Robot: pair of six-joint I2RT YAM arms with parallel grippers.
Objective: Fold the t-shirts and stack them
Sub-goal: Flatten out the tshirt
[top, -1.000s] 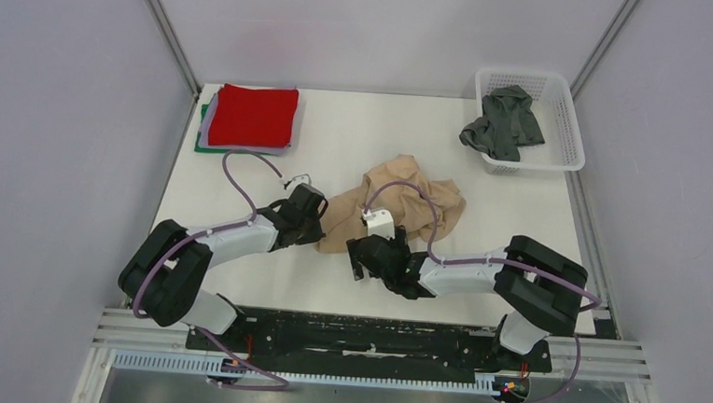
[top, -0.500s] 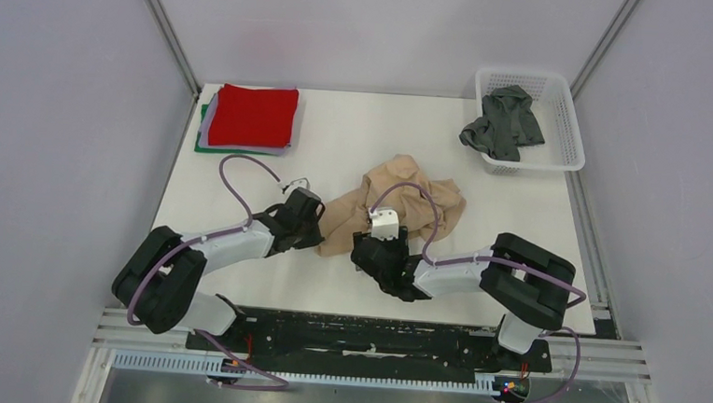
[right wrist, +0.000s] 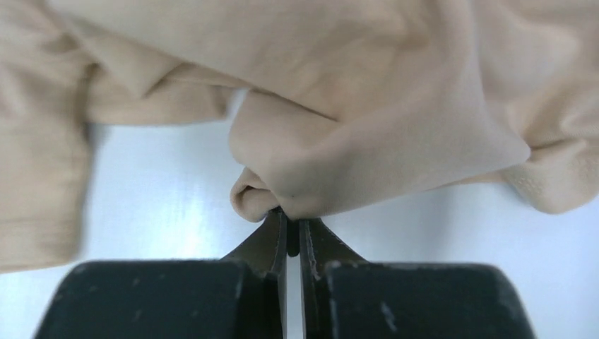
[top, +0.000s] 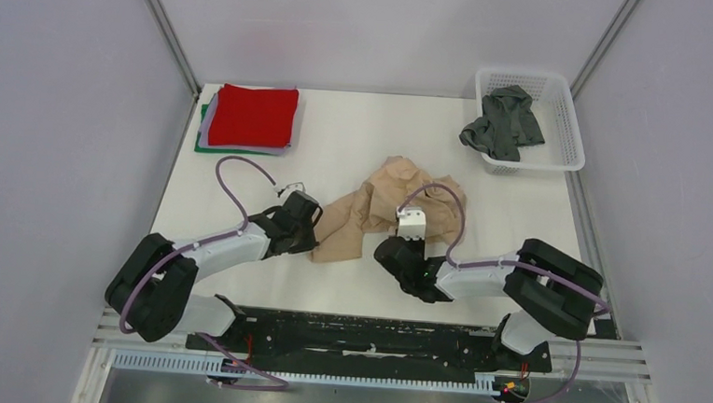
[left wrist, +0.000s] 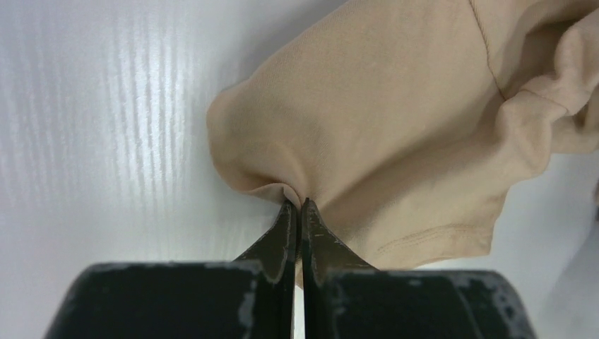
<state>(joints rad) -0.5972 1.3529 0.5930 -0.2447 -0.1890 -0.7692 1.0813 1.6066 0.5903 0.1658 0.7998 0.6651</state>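
The white table (top: pixel 367 127) carries a crumpled tan t-shirt (top: pixel 380 208) at its middle, between the two arms. Compared with a second ago the shirt lies more drawn out, its near-left flap reaching closer to the near edge. The right arm (top: pixel 498 276) has swung its wrist to the right and away from the bases, while the left arm (top: pixel 210 249) has drawn slightly nearer its own base.

At the far left corner the folded stack is unchanged: a red t-shirt (top: pixel 253 116) on top, with only the edges of a lavender t-shirt (top: pixel 205 132) and a green t-shirt (top: pixel 200 145) showing beneath it. At the far right the white basket (top: pixel 577 131) holds a bunched dark grey t-shirt (top: pixel 503 122), also unmoved.

The left gripper (left wrist: pixel 297 205) pinches a fold at the tan shirt's left edge, jaws nearly together. The right gripper (right wrist: pixel 288 215) is clamped likewise on a bunched fold of the same shirt.

From above, both sets of fingertips are hidden under the wrists. The shirt's collar and sleeves are hard to pick out, and the left of the right wrist view is blurred.
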